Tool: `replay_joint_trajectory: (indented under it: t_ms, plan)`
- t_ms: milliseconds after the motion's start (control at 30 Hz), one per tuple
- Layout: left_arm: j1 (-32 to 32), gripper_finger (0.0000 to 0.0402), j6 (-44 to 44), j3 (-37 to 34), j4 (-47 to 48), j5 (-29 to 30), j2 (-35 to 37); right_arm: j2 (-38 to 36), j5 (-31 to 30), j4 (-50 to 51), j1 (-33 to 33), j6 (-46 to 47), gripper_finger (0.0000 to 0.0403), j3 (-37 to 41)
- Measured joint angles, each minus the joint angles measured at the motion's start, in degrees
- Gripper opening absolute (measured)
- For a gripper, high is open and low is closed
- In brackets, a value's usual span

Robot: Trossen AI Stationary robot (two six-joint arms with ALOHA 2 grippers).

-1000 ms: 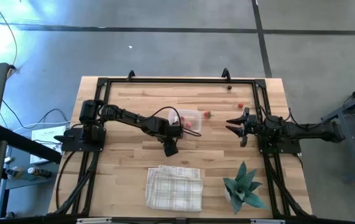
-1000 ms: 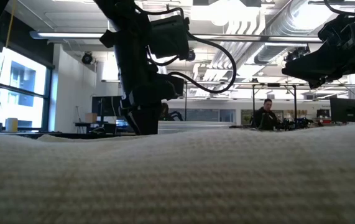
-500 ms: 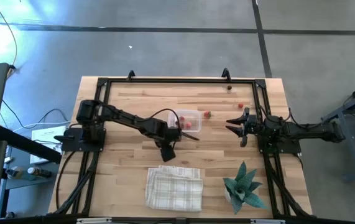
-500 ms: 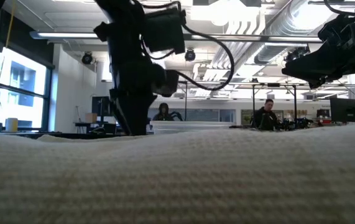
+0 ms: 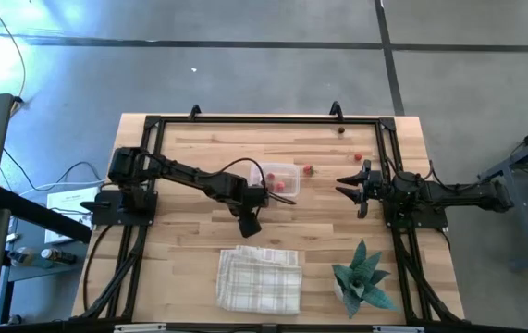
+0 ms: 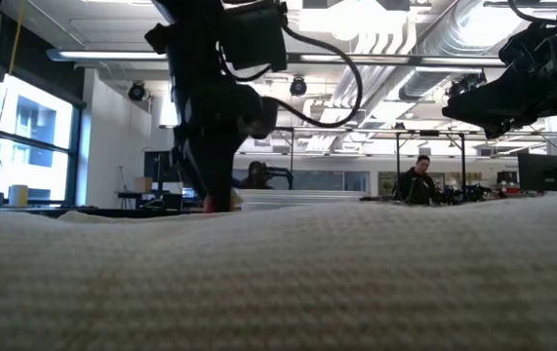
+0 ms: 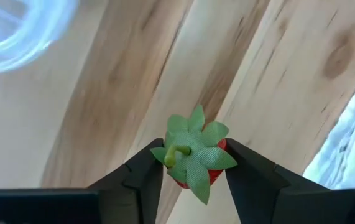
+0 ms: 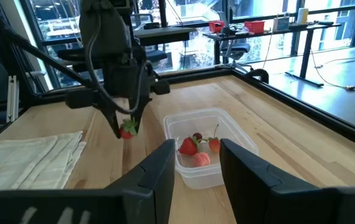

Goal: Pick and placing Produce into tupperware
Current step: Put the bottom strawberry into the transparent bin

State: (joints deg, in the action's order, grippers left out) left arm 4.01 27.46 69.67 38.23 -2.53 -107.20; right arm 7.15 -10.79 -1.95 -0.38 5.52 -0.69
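Tupperware (image 5: 281,178) behind cloth (image 5: 259,278), plant (image 5: 362,277) beside.

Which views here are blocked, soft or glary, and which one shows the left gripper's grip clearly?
Low view: the folded cloth fills the foreground, hiding the tabletop; bright ceiling lights leave the arms in silhouette. High view: glare on the floor at upper left. Left wrist view: the left gripper and its strawberry are clear, the tupperware rim blurred.

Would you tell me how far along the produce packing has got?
Done: a few red pieces lie in the tupperware. In hand: the left gripper holds a strawberry between its fingers, beside the container. Left: loose pieces on the table; right gripper waits, open.
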Motion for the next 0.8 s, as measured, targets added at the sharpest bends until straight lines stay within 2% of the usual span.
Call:
replay_joint_trajectory:
  t_ms: [200,333,500,633,800]
  plan:
    - [0.1,0.0122,-1.9,4.6,3.2,0.3,2.1,0.1,0.0,0.0,0.0,0.0,0.0117,0.0]
    - [0.1,0.0140,-5.9,13.5,7.7,3.5,2.1,0.0,0.0,0.0,0.0,0.0,0.0117,0.0]
    - [1.2,0.0160,-12.5,24.2,8.8,8.8,2.1,0.0,0.0,0.0,0.0,0.0,0.0117,0.0]
    - [5.6,0.0148,-15.1,30.1,10.4,8.3,2.2,0.0,0.0,0.0,0.0,0.0,0.0117,0.0]
    - [11.8,0.0132,-16.8,31.3,10.6,5.3,2.1,0.0,0.0,0.0,0.0,0.0,0.0117,0.0]
